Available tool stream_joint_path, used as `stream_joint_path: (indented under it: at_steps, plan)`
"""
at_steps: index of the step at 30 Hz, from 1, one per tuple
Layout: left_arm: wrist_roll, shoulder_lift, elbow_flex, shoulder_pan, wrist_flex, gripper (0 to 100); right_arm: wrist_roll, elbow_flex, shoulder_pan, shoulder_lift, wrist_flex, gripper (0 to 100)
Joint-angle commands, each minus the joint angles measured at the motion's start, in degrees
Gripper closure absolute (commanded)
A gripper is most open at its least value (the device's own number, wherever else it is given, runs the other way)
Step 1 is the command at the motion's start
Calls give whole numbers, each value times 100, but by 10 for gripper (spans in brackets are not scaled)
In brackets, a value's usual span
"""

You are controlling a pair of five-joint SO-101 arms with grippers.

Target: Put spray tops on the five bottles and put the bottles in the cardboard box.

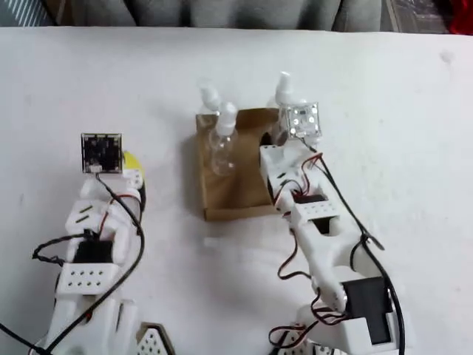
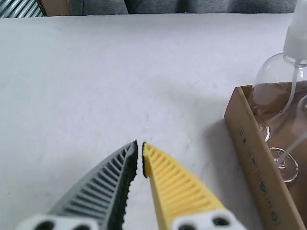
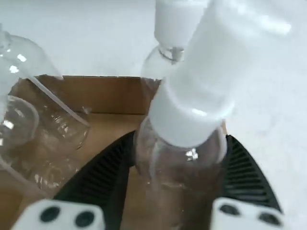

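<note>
The cardboard box (image 1: 236, 194) lies flat mid-table. Two clear bottles with white spray tops (image 1: 224, 139) (image 1: 209, 98) stand in its left part. My right gripper (image 1: 278, 144) hangs over the box's right side, shut on a clear bottle with a white spray top (image 3: 192, 100), black fingers (image 3: 110, 167) on either side of its body. Another topped bottle (image 3: 169, 45) stands just behind it, and more bottles (image 3: 33, 124) stand in the box (image 3: 110, 93). My left gripper (image 2: 140, 154) is shut and empty over bare table, left of the box (image 2: 252, 148).
White table (image 1: 384, 89) all around, with free room to the left and right of the box. Both arms' bases and cables (image 1: 347, 222) take up the near edge. A grey surface runs along the table's far edge.
</note>
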Motion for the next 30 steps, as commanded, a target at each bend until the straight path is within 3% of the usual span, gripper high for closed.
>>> stream_joint_path:
  at_steps: [1,8,22,30]
  plan:
    - [70,40,-70,-40,-158,980,62,-211,-251,-48,-31,785]
    - [70,40,-70,-40,-158,980,26,-193,-233,-40,57,630]
    - [70,40,-70,-31,-149,980,53,-202,-31,-286,189,628]
    - [70,48,35,13,-176,980,70,-229,-66,-1543,2053,629]
